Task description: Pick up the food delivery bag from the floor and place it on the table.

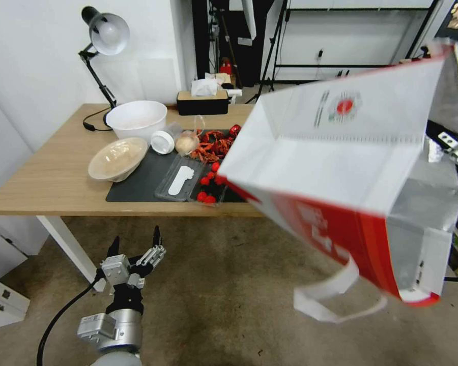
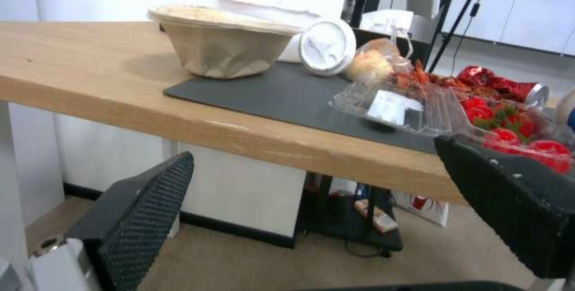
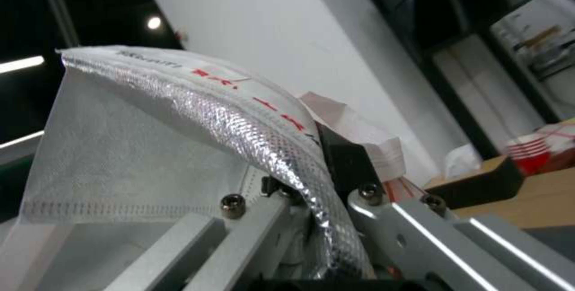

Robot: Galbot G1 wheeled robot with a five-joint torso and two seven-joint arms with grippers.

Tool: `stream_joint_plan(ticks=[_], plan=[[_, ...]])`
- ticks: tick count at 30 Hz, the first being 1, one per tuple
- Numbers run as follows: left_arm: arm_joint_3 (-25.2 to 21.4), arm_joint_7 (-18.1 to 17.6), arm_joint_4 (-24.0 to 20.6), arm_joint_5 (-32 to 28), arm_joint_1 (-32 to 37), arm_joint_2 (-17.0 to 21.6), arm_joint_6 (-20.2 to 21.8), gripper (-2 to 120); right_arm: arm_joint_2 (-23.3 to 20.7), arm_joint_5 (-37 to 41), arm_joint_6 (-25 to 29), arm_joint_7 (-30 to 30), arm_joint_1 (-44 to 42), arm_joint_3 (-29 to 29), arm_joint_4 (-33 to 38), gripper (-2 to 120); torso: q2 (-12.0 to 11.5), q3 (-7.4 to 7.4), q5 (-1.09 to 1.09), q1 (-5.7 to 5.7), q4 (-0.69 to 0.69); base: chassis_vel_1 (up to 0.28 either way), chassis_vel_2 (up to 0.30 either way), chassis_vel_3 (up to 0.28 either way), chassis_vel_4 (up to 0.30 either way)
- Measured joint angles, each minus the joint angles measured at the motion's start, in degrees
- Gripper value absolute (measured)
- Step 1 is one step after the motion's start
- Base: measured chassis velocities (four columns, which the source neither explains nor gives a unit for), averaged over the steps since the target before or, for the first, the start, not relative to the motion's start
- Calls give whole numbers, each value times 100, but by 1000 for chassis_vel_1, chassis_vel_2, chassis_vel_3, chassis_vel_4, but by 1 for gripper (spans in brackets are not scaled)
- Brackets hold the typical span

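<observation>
Head view showing the table (image 1: 56,178) spanning the left and middle, light wood on white legs, standing on the grey-brown floor (image 1: 229,284); carrying a dark mat (image 1: 142,183) with a white bowl (image 1: 136,118), a brown paper bowl (image 1: 117,158), a clear plastic tray (image 1: 182,179) and red food (image 1: 213,145) crowded on and around it; backing these with a black tissue box (image 1: 202,102) and a desk lamp (image 1: 103,36) at the far edge.

Hanging in the air at the right, off the floor and tilted, the food delivery bag (image 1: 356,152), white with a red side panel and foil lining, its strap dangling loose below, its near corner overlapping the table's right end.

Clamping the bag's foil-lined rim, seen from the right wrist, the right gripper (image 3: 323,178), jaws closed on the fabric.

Hovering low in front of the table edge, apart from the bag, the left gripper (image 1: 135,244), fingers spread wide and holding nothing.
</observation>
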Motion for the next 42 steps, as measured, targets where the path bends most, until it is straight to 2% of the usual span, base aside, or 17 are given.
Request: stream_joint_plan(ticks=[6, 13, 14, 21, 26, 29, 30, 33, 34, 38, 39, 40, 42], plan=[[18, -2, 4, -8, -14, 50, 2, 100, 208, 148, 428, 661, 202, -163, 137, 0, 0, 0, 0, -1, -2, 0, 0, 0, 0], [5, -11, 10, -17, -19, 68, 12, 100, 422, 134, 1108, 1847, 1147, -939, 286, 0, -1, 0, 0, 0, 1, 0, 0, 0, 0], [5, -11, 10, -17, -19, 68, 12, 100, 422, 134, 1108, 1847, 1147, -939, 286, 0, -1, 0, 0, 0, 1, 0, 0, 0, 0], [6, -17, 42, -16, -15, 88, 17, 100, 677, 2, 1544, 2892, 1580, -1371, 316, 0, -1, 0, 0, 0, 0, 0, 0, 0, 0], [20, -17, 86, -10, -28, 102, 26, 100, 746, 62, 1646, 3478, 1651, -1401, 356, 0, -1, 0, 0, 0, -1, 0, 0, 0, 0], [38, -17, 111, 0, -35, 111, 28, 100, 770, 68, 1682, 4184, 1694, -1426, 426, 0, -1, 0, 0, 0, -1, 0, 0, 0, 0], [38, -17, 111, 0, -35, 111, 28, 100, 770, 68, 1682, 4184, 1694, -1426, 426, 0, -1, 0, 0, 0, -1, 0, 0, 0, 0], [51, -18, 113, 9, -52, 115, 32, 100, 772, 93, 1687, 4862, 1804, -1465, 485, 0, -1, 0, 0, 0, -1, 0, 0, 0, 0], [51, -18, 113, 9, -52, 115, 32, 100, 772, 93, 1687, 4862, 1804, -1465, 485, 0, -1, 0, 0, 0, -1, 0, 0, 0, 0], [59, -21, 137, 27, -57, 123, 37, 100, 773, 74, 1593, 5594, 1951, -1535, 536, 0, -1, 0, 0, 0, -1, 0, 0, 0, 0], [59, -21, 137, 27, -57, 123, 37, 100, 773, 74, 1593, 5594, 1951, -1535, 536, 0, -1, 0, 0, 0, -1, 0, 0, 0, 0], [64, -21, 144, 38, -57, 123, 38, 100, 769, 51, 1517, 5909, 2001, -1547, 556, 0, -1, 0, 0, 0, -1, 0, 0, 0, 0], [65, -21, 146, 40, -57, 123, 38, 100, 768, 44, 1487, 5992, 2015, -1547, 562, 0, 0, 0, 0, 0, -1, 0, 0, 0, 0]])
